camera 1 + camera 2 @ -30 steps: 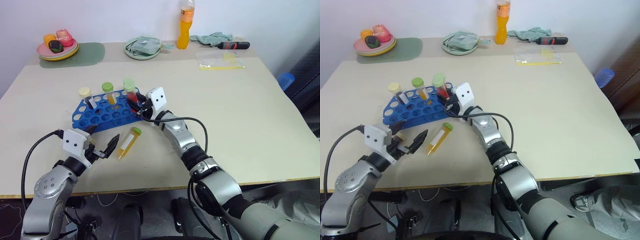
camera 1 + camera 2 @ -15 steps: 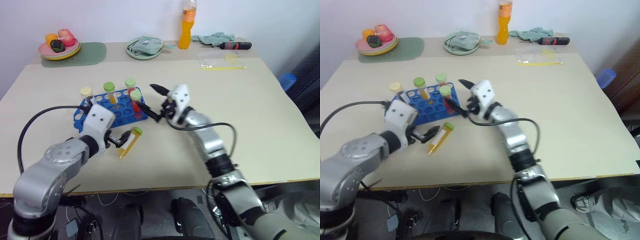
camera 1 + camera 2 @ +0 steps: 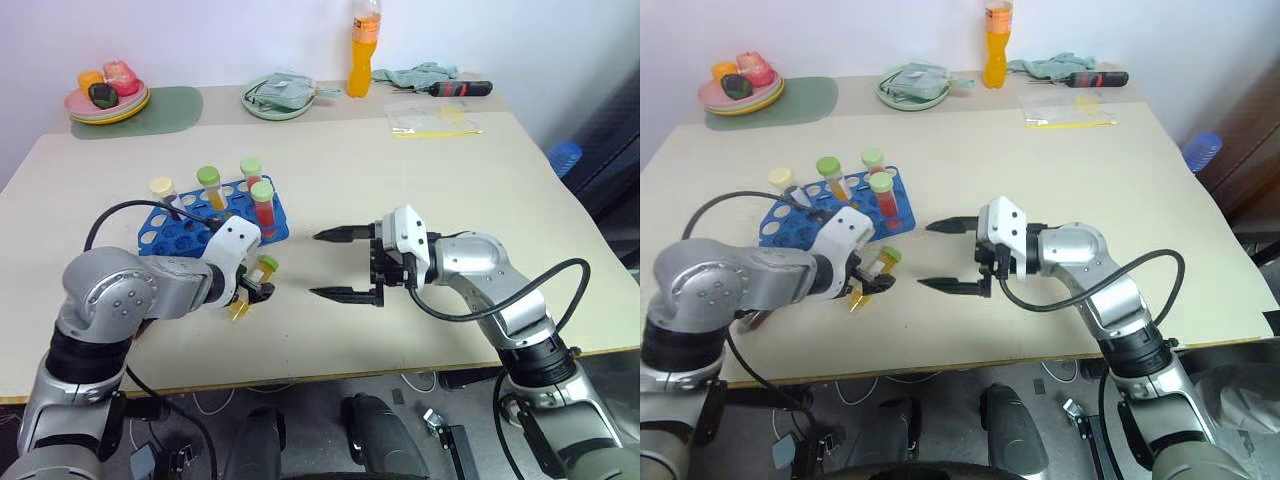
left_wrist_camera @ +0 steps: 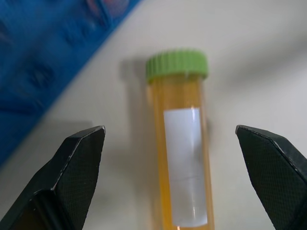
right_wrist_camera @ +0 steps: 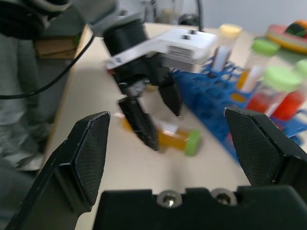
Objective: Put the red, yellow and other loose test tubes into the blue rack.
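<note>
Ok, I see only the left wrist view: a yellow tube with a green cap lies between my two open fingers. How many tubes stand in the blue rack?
Observer: Four capped tubes stand in the bright blue plastic rack with round holes: one cream cap, three green.
Operator: Are any holes free?
Observer: Yes, several holes on its near side show free, close to your clear plastic tube of yellow-orange liquid.
Operator: And the right hand?
Observer: The right hand is open and holds nothing, to the right of that tube, apart from it.
</note>
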{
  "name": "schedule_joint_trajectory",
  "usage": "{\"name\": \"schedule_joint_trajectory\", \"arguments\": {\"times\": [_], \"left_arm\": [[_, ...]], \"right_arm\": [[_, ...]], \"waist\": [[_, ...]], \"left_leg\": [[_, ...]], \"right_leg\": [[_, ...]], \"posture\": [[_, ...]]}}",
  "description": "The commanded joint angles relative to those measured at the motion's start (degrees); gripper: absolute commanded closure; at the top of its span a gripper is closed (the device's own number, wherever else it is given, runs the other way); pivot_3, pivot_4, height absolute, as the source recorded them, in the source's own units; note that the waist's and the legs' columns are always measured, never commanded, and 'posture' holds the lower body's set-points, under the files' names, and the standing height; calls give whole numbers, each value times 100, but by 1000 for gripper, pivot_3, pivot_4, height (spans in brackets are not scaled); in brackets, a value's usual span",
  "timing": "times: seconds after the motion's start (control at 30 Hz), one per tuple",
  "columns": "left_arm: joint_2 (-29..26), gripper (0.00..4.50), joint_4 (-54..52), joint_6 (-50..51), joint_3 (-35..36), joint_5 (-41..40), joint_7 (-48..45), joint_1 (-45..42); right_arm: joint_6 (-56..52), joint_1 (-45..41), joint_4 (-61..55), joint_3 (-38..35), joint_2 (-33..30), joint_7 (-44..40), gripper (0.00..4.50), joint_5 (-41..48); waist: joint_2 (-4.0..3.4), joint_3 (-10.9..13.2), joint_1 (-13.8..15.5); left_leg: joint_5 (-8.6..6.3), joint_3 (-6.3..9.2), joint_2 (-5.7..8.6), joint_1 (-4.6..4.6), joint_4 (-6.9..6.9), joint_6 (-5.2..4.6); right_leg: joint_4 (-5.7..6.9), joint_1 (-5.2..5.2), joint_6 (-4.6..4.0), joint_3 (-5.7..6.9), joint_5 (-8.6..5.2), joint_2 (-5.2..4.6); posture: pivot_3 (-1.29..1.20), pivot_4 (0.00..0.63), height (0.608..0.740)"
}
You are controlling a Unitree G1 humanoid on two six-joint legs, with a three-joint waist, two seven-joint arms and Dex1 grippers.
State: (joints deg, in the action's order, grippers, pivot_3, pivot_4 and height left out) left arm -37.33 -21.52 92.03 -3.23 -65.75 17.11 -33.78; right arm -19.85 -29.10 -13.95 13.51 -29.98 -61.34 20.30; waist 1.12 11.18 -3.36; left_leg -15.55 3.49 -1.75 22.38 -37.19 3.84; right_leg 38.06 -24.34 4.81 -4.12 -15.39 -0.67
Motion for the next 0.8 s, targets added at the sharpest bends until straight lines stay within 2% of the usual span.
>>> {"name": "schedule_joint_trajectory", "arguments": {"times": [0.03,0.1,0.27,0.37,0.43,0.53,0.6,0.63,0.7,0.8], "left_arm": [[157,518,237,47,21,-760,778,-269],[200,1263,373,47,9,-1069,1151,-300],[119,3676,530,47,-52,-1706,1831,-312],[-144,3748,88,-31,249,-1923,1719,-272],[-383,3748,-473,-425,639,-1957,1517,-108],[-1043,3748,-1836,-1660,1344,-836,69,519],[-1321,3748,-2287,-2587,1685,43,-680,1096],[-1270,3748,-2347,-3054,1899,395,-917,1386],[-811,3748,-2256,-4223,2063,1245,-1219,1856],[-109,3748,-1795,-5503,1397,2950,-782,1943]], "right_arm": [[28,7,-272,-4,-33,20,221,-13],[49,29,-282,19,-32,38,221,-37],[70,40,-282,58,0,67,221,-77],[35,21,-276,39,39,110,221,-56],[-8,31,-273,13,52,154,221,-27],[-46,88,-221,-33,58,227,221,-17],[-68,132,-182,-58,68,279,221,-13],[-81,154,-163,-68,80,311,221,-11],[-127,191,-121,-72,148,406,221,4],[-157,199,-53,-47,273,522,221,-1]], "waist": [[0,0,44],[0,0,72],[1,-1,100],[1,-1,89],[1,-1,80],[1,0,77],[0,0,93],[-4,-2,97],[-4,-2,118],[7,-3,161]], "left_leg": [[0,0,1,1,-1,1],[1,-2,1,1,-2,2],[5,-2,2,1,-3,9],[6,-1,3,1,-2,11],[9,-2,2,2,-1,16],[23,-4,2,3,7,42],[34,-8,2,2,11,61],[34,-9,3,2,13,61],[26,-14,4,0,13,48],[26,-11,3,3,5,47]], "right_leg": [[0,0,0,0,0,0],[0,0,0,-1,0,-1],[-1,0,0,-1,0,-3],[-1,0,0,-1,0,-2],[0,-2,0,-1,0,-1],[-1,-7,-1,-2,0,-2],[-4,-8,-2,-4,-1,-1],[-6,-8,-3,-4,-1,-1],[-9,-4,-4,-4,-2,-2],[-15,1,-4,-4,-2,1]], "posture": [[0,150,740],[0,150,740],[0,150,740],[0,150,740],[0,150,740],[0,150,740],[0,150,740],[0,150,740],[0,150,740],[0,150,740]]}}
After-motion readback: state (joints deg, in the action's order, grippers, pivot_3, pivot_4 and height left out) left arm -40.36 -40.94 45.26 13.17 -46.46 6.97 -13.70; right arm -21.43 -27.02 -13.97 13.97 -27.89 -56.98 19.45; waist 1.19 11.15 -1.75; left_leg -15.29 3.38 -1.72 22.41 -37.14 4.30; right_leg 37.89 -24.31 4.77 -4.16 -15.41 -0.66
